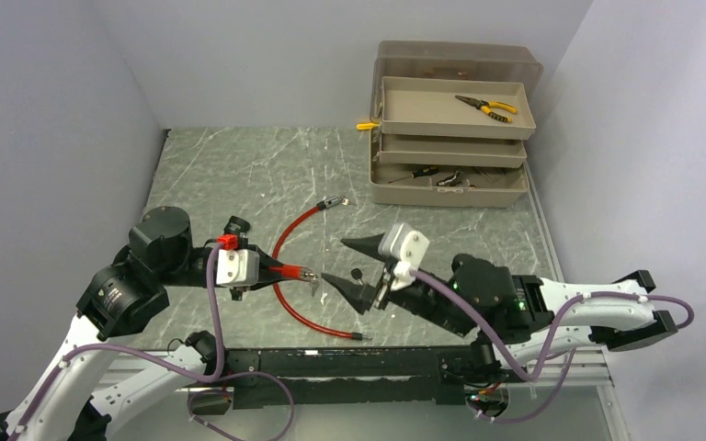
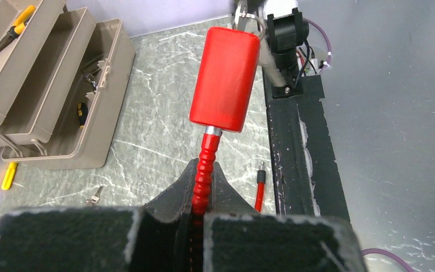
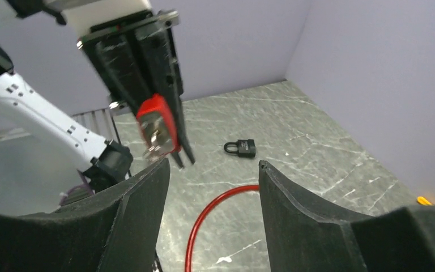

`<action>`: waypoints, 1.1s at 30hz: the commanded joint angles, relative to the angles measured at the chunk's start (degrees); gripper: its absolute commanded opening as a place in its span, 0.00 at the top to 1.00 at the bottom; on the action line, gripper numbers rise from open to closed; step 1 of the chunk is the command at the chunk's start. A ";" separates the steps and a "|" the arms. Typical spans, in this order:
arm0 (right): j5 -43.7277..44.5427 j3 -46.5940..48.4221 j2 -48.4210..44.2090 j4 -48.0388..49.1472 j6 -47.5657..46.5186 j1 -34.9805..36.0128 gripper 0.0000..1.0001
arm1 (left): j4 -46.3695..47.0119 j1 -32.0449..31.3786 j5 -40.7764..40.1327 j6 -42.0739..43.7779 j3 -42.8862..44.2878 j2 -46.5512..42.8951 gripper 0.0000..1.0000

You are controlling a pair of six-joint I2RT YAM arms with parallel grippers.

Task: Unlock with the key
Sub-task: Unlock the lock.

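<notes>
Now: left gripper clamped on the red padlock, pinching the shackle just behind its body.
Key sits at the body's far end; right gripper gapes empty, facing it nearby.

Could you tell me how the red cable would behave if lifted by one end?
Probably floppy: the red cable lies in loose curves on the table, so it should trail. The red lock body looks bulky, but it is separate from the cable, with the left end effector gripping its ribbed neck.

The marbled table carries a toolbox, red cable and padlock.
</notes>
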 commanded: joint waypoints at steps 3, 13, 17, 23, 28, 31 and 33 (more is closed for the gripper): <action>-13.75 7.88 1.49 -3.02 5.73 -6.50 0.41 | 1.98 0.09 1.41 0.14 1.46 -1.16 1.00; -25.78 11.32 3.38 -8.55 8.56 -10.29 0.42 | 2.78 0.12 0.92 -0.25 0.74 -1.53 1.00; -26.93 12.15 4.51 -9.34 8.98 -11.51 0.46 | 2.99 0.13 0.94 -0.51 0.68 -1.53 1.00; -28.03 12.92 5.50 -10.22 9.49 -13.17 0.55 | 2.92 0.08 0.67 -0.52 0.94 -1.54 1.00; -28.23 13.29 6.16 -10.62 9.95 -13.65 0.65 | 3.29 0.12 0.85 -0.83 0.91 -1.44 1.00; -28.39 12.81 6.03 -9.72 9.99 -13.69 0.68 | 3.28 0.08 0.85 -0.78 0.56 -1.51 1.00; -28.77 13.26 6.22 -9.79 9.80 -13.75 0.66 | 3.03 0.12 0.65 -0.29 0.33 -1.53 1.00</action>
